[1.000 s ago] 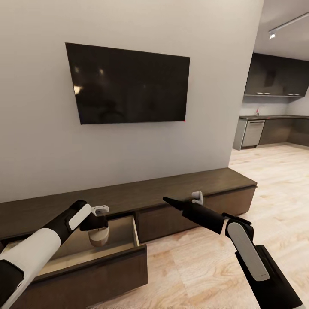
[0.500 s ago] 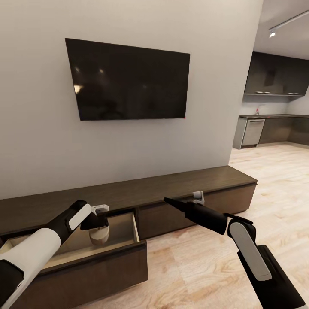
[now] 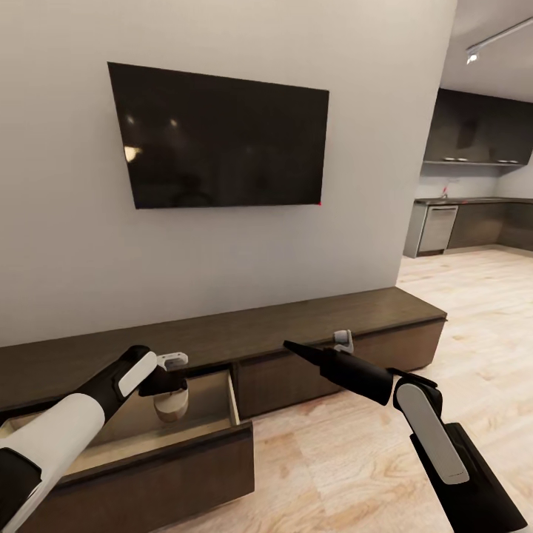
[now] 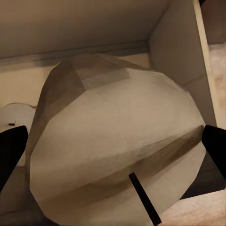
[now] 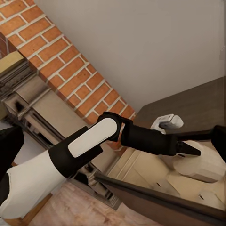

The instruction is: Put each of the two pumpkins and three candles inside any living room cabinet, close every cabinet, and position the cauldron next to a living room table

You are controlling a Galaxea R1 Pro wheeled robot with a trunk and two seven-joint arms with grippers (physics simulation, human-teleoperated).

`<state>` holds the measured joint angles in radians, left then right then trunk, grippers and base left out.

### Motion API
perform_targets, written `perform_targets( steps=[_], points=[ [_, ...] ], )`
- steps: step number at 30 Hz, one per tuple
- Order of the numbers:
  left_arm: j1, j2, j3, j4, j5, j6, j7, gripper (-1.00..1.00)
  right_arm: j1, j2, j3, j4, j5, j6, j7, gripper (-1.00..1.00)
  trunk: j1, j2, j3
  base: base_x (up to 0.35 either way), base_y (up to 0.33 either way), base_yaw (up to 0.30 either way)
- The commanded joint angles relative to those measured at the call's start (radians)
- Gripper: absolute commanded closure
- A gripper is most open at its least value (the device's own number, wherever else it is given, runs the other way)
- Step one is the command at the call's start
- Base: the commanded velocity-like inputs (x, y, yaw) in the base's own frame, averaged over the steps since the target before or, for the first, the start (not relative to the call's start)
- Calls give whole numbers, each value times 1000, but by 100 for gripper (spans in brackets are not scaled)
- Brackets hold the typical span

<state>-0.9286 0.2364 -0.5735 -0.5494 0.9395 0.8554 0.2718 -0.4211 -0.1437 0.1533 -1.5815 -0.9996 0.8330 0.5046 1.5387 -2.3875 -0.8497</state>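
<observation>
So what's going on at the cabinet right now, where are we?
The left gripper holds a candle over the pulled-out drawer of the long dark cabinet under the wall TV. In the left wrist view the candle sits between the fingertips above the tan drawer floor. The right gripper hangs free in front of a closed drawer front, holding nothing.

Left gripper (image 3: 170,392) points down, fingers (image 4: 10,153) clamped on a candle (image 3: 171,406); right gripper (image 3: 290,346) extended forward, fingers apart.
</observation>
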Motion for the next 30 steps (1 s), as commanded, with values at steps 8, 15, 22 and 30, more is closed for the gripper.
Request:
perform_targets(
  steps=[8,15,22,30],
  points=[
    [-1,1,-9,-2,10,1,9,100,-1,0,0,0,-1,3,2,-100,0,0,-1,72,0,0],
    [-1,0,-6,-1,12,4,8,100,-1,0,0,0,0,4,1,-100,0,0,-1,190,0,0],
    [-1,0,-5,-1,13,14,7,100,-1,0,0,1,1,4,0,-100,0,0,-1,35,0,0],
    [-1,0,-5,-1,14,17,6,100,-1,0,0,1,1,5,0,-100,19,-35,-17,4,0,0]
  ],
)
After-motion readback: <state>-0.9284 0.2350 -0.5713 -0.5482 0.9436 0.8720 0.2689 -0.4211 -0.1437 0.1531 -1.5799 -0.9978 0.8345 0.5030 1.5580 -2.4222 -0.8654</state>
